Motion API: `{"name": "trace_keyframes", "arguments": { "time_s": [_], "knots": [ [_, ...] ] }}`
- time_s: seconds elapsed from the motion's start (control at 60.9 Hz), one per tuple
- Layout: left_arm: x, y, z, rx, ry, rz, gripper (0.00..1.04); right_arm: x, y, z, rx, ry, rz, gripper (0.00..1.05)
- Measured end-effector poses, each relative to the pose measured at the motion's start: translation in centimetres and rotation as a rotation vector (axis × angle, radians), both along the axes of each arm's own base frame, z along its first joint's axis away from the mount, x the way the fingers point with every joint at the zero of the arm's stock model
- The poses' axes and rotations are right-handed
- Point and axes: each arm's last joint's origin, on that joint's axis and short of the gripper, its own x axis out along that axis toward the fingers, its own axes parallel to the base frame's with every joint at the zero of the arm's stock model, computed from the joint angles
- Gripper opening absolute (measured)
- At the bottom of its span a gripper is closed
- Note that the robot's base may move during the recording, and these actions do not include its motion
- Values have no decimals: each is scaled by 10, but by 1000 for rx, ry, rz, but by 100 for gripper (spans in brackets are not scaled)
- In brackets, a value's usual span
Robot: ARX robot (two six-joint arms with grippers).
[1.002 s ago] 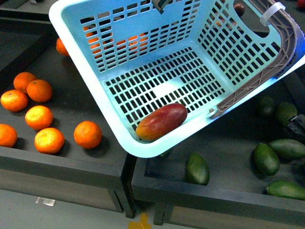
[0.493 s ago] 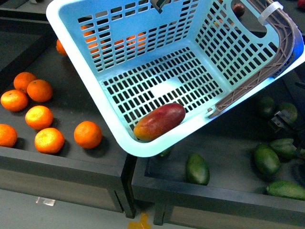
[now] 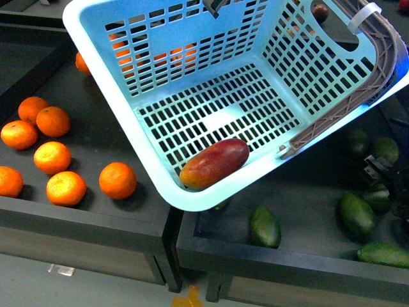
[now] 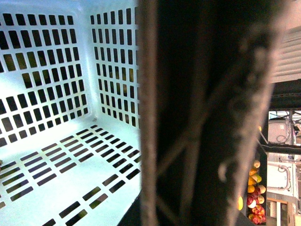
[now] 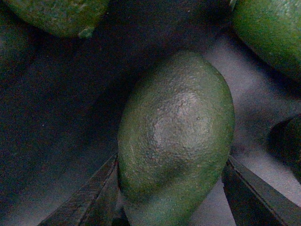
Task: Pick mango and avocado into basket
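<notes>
The mango (image 3: pixel 215 164) lies in the low near corner of the tilted basket (image 3: pixel 108 57). In the front view its long axis slants from lower left to upper right, orange-yellow end lowest. My right end effector (image 5: pixel 170 162) is spread wide, one finger (image 5: pixel 94 193) on each side of an avocado (image 5: pixel 176 136) on the surface (image 3: pixel 307 204). The avocado's long axis runs along my fingers. My left end effector's grip I cannot tell: the blurred handle (image 4: pixel 202 117) fills its camera.

Dark display bins (image 3: pixel 96 214) stand over grey floor (image 3: pixel 96 284).
</notes>
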Motion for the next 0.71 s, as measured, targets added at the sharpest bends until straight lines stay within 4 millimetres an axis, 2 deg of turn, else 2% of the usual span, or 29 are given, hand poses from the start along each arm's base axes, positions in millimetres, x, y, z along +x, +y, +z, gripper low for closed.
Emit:
{"name": "trace_keyframes", "arguments": {
  "time_s": [0.148, 0.246, 0.542, 0.575, 0.707],
  "knots": [
    [0, 0, 0, 0, 0, 0, 6, -10, -1, 12, 14, -30, 42, 51],
    [0, 0, 0, 0, 0, 0, 6, -17, -6, 35, 4, -70, 74, 50],
    [0, 0, 0, 1, 0, 1, 6, -47, -34, 142, -84, -255, 188, 49],
    [0, 0, 0, 1, 0, 1, 6, -56, -36, 162, -100, -288, 210, 49],
    [0, 0, 0, 0, 0, 0, 6, -72, -21, 212, -122, -387, 286, 49]
  ]
}}
